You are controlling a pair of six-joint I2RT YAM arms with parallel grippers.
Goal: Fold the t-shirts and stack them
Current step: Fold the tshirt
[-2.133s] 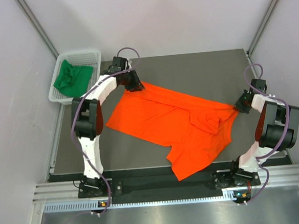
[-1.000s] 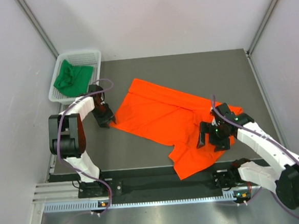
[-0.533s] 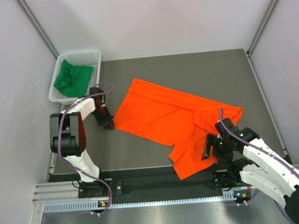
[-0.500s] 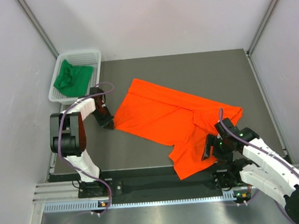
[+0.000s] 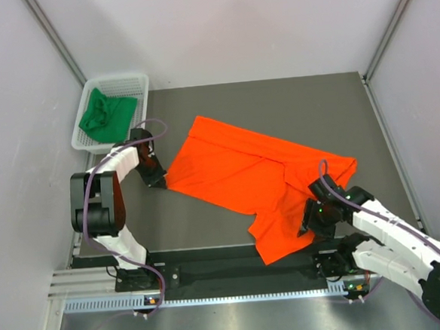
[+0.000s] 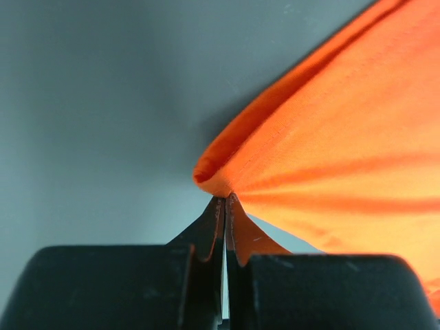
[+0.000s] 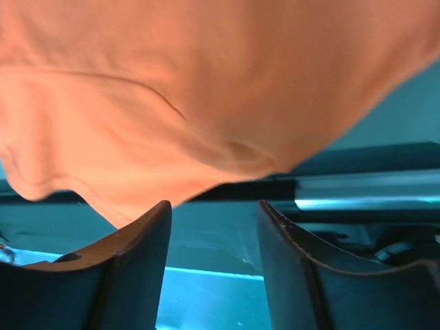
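I am fearing a missed grab.
My left hand (image 6: 225,206) is pinching the orange shirt (image 5: 235,171); my right hand (image 7: 214,206), fingers apart, could be grabbing only air.

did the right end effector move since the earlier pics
Yes: right end effector moved from the table's right edge toward its near edge, by the orange t-shirt.

no readable text, no labels, numbers or signs

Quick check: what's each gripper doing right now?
Left gripper: shut on a corner of the orange t-shirt.
Right gripper: open at the shirt's edge, gripping nothing.
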